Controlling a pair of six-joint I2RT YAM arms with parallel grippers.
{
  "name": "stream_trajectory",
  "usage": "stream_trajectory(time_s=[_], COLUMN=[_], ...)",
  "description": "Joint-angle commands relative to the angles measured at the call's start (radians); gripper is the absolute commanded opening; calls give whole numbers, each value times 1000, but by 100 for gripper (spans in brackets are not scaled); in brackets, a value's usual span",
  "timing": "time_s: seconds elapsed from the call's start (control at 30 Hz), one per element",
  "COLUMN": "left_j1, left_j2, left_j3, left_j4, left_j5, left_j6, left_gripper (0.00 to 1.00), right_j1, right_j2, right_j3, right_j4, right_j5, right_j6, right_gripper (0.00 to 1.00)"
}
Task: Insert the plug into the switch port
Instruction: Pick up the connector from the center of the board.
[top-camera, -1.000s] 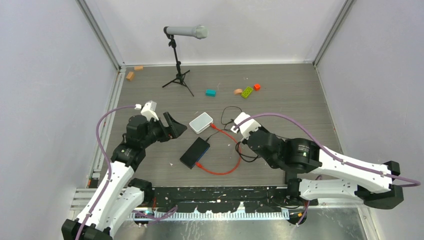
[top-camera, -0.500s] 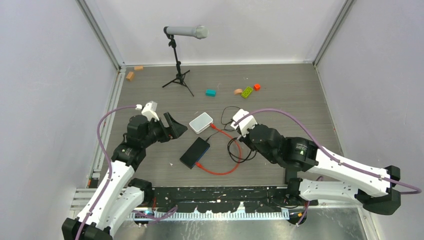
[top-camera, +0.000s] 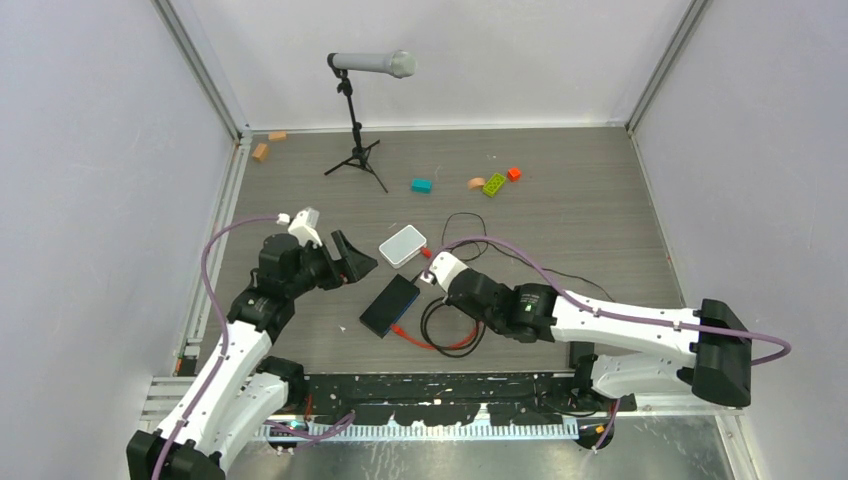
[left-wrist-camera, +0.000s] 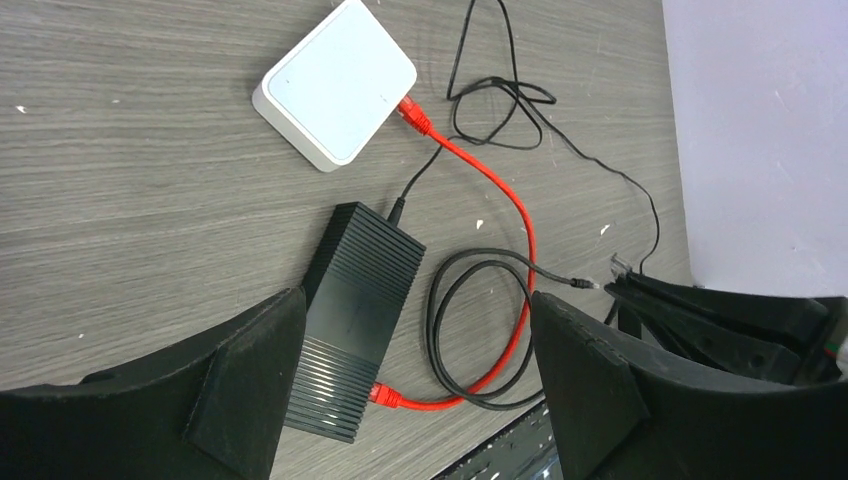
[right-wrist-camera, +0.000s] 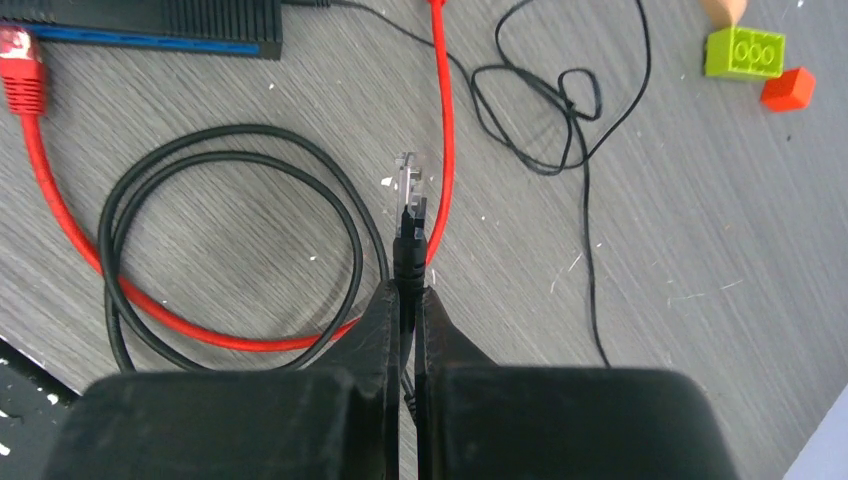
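My right gripper (right-wrist-camera: 405, 296) is shut on the black boot of a black cable. Its clear-tipped plug (right-wrist-camera: 408, 172) sticks out past the fingertips, above the table. The flat black box (top-camera: 390, 305) lies to the plug's left, and its blue port edge (right-wrist-camera: 140, 35) runs along the top left of the right wrist view. A red connector (right-wrist-camera: 20, 75) sits in that edge. The plug is apart from the box. My left gripper (left-wrist-camera: 418, 300) hangs open over the box's other side, holding nothing.
A white box (top-camera: 403, 245) lies behind the black box, joined to it by the red cable (left-wrist-camera: 505, 190). A black cable loop (right-wrist-camera: 230, 240) and thin tangled wire (right-wrist-camera: 540, 95) lie nearby. Toy blocks (top-camera: 494, 184) and a microphone stand (top-camera: 355, 150) are farther back.
My right arm has swung left and nearer to the black box, carrying the plug and dragging the black cable loop along. The left gripper has barely shifted.
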Motion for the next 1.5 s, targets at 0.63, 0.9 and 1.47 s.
stream_trajectory(time_s=[0.63, 0.9, 1.47], left_j1=[-322, -432, -533], left_j2=[24, 174, 359], left_j3=[-86, -29, 44], left_j4=[767, 900, 962], left_j5=[219, 235, 222], left_j6=[-155, -118, -76], left_gripper=[79, 76, 63], right_j1=[1, 0, 1], right_j2=[-430, -522, -529], right_j3=[-259, -244, -229], right_j4=[399, 370, 368], right_j5=[-251, -299, -304], right_j6=[124, 133, 135], right_gripper=[0, 0, 1])
